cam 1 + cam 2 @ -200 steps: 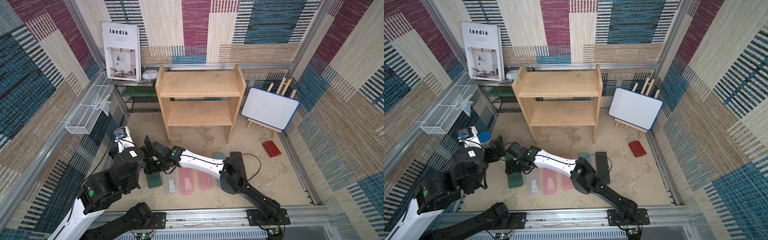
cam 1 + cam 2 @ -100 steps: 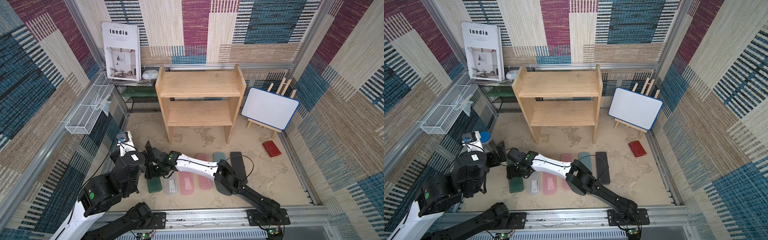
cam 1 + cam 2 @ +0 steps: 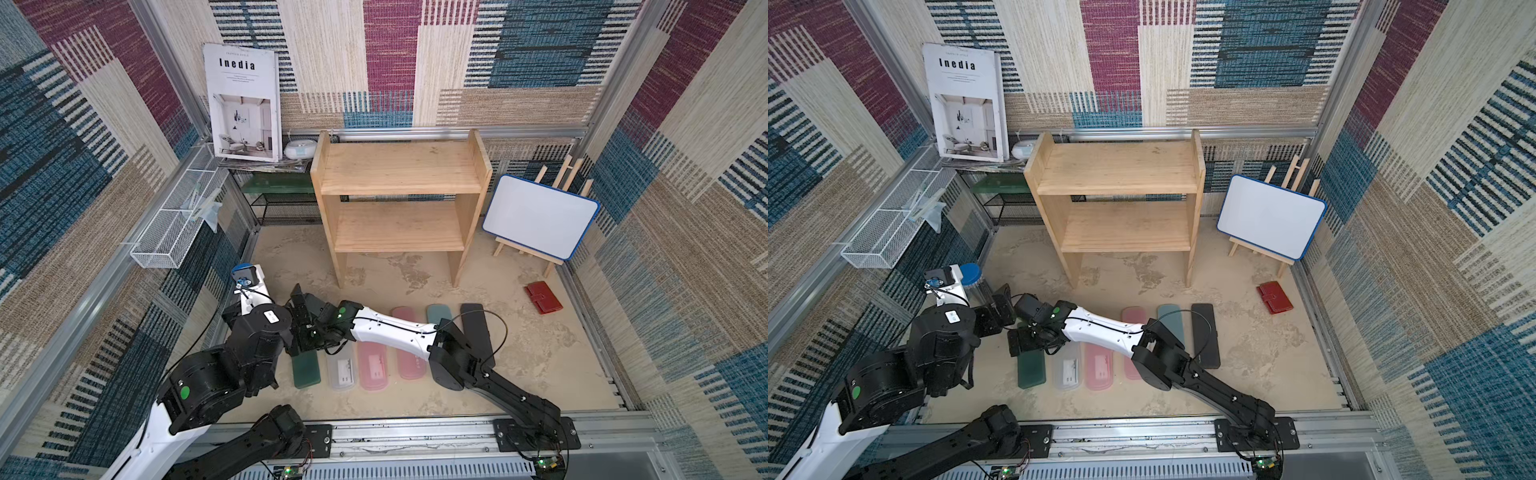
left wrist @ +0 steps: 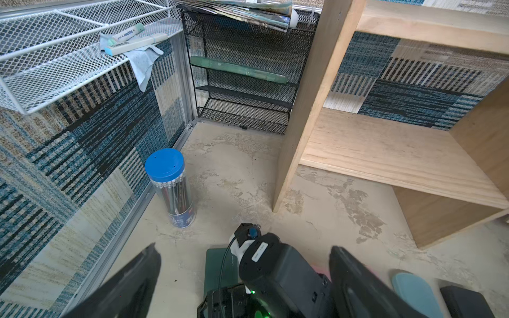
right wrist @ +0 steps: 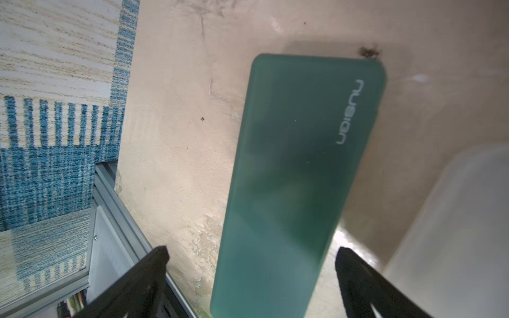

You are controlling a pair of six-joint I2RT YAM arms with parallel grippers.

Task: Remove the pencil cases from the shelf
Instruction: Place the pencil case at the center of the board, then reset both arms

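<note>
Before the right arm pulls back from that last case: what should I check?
1. Right claw open, jaws either side of the dark green case, not gripping: ok.
2. Dark green case on the floor, apart from the clear case: ok.
3. Shelf, both tiers bare: ok.
4. Row of cases counts six: ok.
5. Left claw open, empty: ok.
6. Left claw clear of the right arm: ok, it is well above.

Pencil cases [image 3: 1098, 370], six: we found them flat in one row at 6 o'clock from the upright wooden shelf [image 3: 399, 166]. Colours were dark green [image 3: 306, 370], frosted [image 3: 342, 372], pink [image 3: 372, 370], second pink [image 3: 411, 365], light blue [image 3: 436, 312], black [image 3: 471, 318].
</note>
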